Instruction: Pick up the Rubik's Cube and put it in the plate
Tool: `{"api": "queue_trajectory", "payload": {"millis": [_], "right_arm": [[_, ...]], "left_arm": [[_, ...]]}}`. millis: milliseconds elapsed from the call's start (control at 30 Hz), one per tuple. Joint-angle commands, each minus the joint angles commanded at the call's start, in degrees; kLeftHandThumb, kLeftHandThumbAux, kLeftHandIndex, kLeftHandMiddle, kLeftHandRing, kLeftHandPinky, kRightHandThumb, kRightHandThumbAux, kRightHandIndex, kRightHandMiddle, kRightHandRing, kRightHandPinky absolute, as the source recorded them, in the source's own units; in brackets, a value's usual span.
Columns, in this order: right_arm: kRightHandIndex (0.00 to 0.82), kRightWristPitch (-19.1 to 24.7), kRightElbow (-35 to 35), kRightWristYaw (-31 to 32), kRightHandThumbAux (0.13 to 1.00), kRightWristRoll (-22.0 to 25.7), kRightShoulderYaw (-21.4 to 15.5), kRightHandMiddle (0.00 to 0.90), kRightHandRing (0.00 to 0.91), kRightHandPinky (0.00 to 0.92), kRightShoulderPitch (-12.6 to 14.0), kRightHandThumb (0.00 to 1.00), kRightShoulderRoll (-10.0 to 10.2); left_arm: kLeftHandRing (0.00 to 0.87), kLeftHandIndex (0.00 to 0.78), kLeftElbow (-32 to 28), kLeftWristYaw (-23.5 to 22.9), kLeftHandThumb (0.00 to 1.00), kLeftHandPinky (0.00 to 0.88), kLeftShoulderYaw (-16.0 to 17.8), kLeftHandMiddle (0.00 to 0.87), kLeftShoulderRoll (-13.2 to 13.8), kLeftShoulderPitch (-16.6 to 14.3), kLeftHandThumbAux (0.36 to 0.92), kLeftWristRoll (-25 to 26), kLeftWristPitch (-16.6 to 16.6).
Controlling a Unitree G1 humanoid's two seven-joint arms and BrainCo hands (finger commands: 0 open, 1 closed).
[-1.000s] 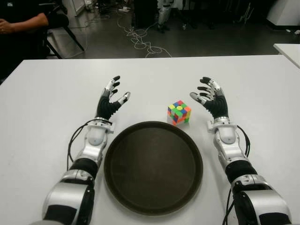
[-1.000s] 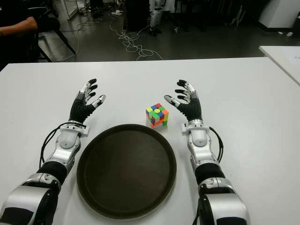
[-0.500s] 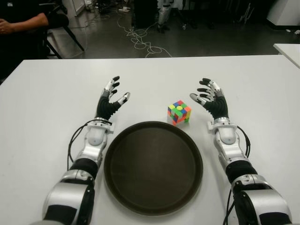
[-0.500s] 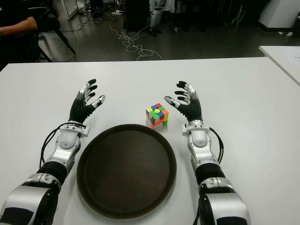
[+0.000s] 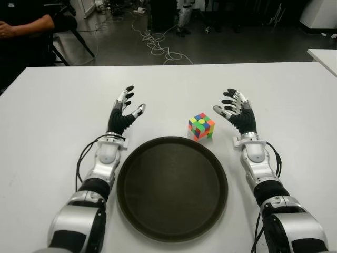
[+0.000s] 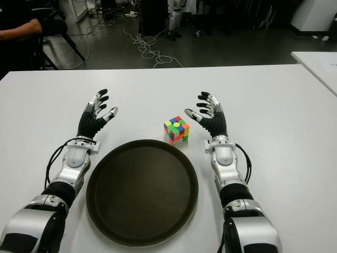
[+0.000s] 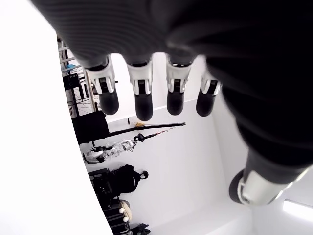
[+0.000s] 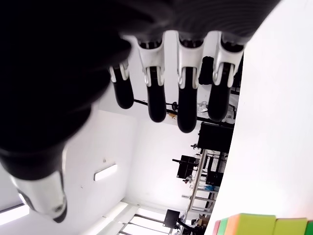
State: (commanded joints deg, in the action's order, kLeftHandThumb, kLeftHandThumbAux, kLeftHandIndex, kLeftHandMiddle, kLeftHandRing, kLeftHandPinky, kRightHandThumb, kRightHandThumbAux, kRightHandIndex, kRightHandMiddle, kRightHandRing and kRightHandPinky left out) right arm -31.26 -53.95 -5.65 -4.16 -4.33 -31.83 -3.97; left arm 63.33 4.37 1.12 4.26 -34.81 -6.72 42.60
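the rubik's cube (image 5: 201,126) sits on the worktop (image 5: 63,105) just beyond the plate (image 5: 172,187). right hand (image 5: 236,110), fingers spread, waits beside it, ungrasped; left hand (image 5: 125,112) spread, idle. next: close around it.

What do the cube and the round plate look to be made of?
Rubik's Cube: likely glossy plastic, with bright flat colour squares and crisp edges. Plate: dark brown, matte with a faint sheen and a thin raised rim; probably plastic or coated metal, though the look leaves that open.
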Motion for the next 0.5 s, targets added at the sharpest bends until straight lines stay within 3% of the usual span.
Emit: {"api": "queue_trajectory", "payload": {"millis": [367, 500], "right_arm": [[0.196, -1.78, 0.71, -0.87, 0.645, -0.97, 0.17, 0.266, 0.27, 0.268, 0.01, 0.078, -1.06], [0.179, -3.34, -1.19, -3.19, 0.646, -2.96, 0.38, 0.248, 0.26, 0.264, -1.39, 0.078, -2.94]], "left_arm": [[0.065, 0.05, -0.99, -0.61, 0.035, 0.081, -0.2, 0.08, -0.14, 0.4, 0.621, -0.19, -0.24], [0.072, 0.056, -1.24, -0.56, 0.04, 0.087, -0.14, 0.089, -0.38, 0.69, 0.619, -0.08, -0.33]]}}
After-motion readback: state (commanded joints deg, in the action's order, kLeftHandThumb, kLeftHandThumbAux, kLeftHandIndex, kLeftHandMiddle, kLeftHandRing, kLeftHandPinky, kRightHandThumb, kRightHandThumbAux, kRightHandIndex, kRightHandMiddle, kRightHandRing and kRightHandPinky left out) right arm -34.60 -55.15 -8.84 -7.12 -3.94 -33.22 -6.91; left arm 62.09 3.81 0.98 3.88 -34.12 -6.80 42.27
